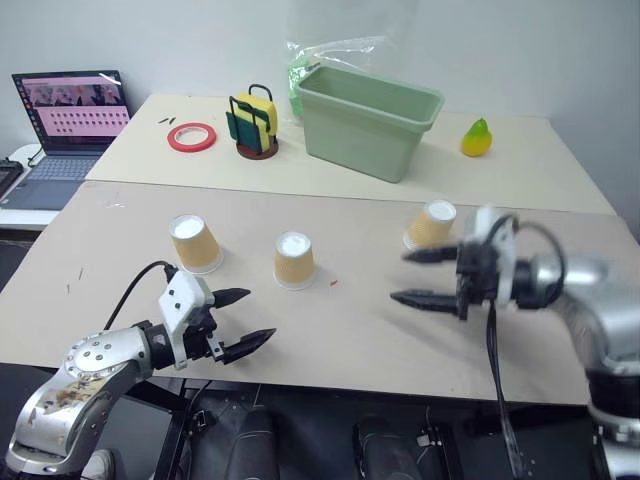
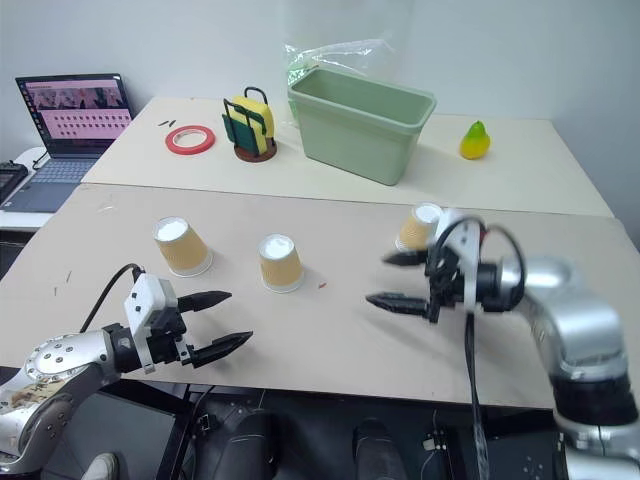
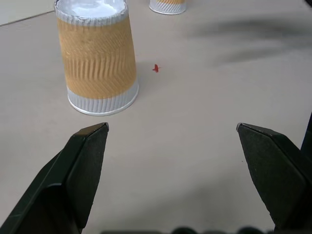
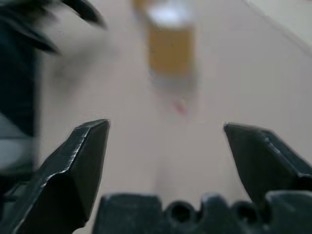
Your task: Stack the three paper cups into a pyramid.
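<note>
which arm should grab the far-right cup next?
Right, probably. The right gripper is open and empty, hovering just in front of the right cup. The left gripper, also open, sits nearer the left cup and middle cup.

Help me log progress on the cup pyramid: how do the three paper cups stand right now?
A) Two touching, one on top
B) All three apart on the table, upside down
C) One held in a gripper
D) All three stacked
B: the left cup, middle cup and right cup stand apart, bases up, and both grippers are open and empty.
</note>
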You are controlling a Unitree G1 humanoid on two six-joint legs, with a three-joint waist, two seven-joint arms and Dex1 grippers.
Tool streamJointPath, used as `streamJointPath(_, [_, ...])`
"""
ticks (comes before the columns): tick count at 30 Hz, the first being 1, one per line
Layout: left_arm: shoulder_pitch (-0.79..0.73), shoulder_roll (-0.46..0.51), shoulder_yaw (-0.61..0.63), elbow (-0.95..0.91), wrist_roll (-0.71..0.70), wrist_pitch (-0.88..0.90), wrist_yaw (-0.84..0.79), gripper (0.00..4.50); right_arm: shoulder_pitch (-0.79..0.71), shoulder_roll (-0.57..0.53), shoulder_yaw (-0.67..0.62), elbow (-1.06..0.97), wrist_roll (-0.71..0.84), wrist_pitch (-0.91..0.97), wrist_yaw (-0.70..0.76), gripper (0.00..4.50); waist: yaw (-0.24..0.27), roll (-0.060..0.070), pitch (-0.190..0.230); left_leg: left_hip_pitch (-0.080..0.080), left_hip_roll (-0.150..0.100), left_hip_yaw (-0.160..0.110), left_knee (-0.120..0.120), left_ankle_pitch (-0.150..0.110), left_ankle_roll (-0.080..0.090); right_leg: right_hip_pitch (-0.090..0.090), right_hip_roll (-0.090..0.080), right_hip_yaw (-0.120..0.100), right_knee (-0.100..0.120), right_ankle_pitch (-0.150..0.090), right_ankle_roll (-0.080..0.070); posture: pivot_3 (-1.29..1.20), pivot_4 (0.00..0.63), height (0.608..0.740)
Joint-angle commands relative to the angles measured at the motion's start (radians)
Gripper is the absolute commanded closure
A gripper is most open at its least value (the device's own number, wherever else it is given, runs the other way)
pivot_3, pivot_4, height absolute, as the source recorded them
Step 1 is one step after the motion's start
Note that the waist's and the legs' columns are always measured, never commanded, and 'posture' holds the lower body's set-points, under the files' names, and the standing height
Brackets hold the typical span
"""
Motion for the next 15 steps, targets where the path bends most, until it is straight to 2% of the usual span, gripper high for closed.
streamJointPath(1, [-0.014, 0.0, 0.005, 0.002, 0.006, -0.027, -0.011, 0.0, -0.02, 0.128, -0.019, 0.019, -0.166, 0.016, -0.366, 0.08, -0.007, 0.002, 0.001, -0.001, 0.0, 0.001, 0.0, 0.0, 0.0, 0.001, 0.0, 0.001, 0.0, 0.001, 0.001, 0.0, 0.15, 0.656])
streamJointPath(3, [-0.026, 0.005, 0.0, 0.011, 0.01, -0.03, -0.019, 0.0, -0.066, 0.212, -0.052, 0.075, -0.223, 0.015, -0.519, 0.08, -0.007, 0.002, 0.001, -0.003, 0.0, 0.001, 0.0, 0.001, 0.0, -0.001, 0.0, 0.002, 0.001, 0.003, 0.0, 0.0, 0.15, 0.656])
streamJointPath(6, [-0.051, 0.008, -0.004, 0.025, 0.01, -0.025, -0.026, 0.0, -0.132, 0.294, -0.119, 0.137, -0.229, -0.002, -0.642, 0.08, -0.003, 0.002, 0.001, -0.005, 0.0, 0.001, 0.0, 0.001, 0.001, -0.002, 0.001, 0.002, 0.001, 0.003, -0.001, 0.0, 0.15, 0.656])
streamJointPath(9, [-0.071, 0.011, -0.007, 0.036, 0.013, -0.021, -0.034, 0.0, -0.171, 0.317, -0.148, 0.161, -0.212, -0.017, -0.667, 0.08, 0.005, 0.003, 0.001, -0.009, 0.0, 0.001, 0.0, 0.001, 0.001, -0.004, 0.001, 0.001, 0.001, 0.006, 0.006, 0.0, 0.15, 0.656])
streamJointPath(15, [-0.093, 0.009, -0.01, 0.049, 0.02, -0.014, -0.04, 0.0, -0.242, 0.326, -0.156, 0.215, -0.196, -0.037, -0.686, 0.08, 0.002, 0.003, 0.002, -0.011, 0.0, 0.0, 0.002, 0.001, 0.001, -0.007, 0.001, 0.001, 0.003, 0.006, 0.006, 0.0, 0.15, 0.656])
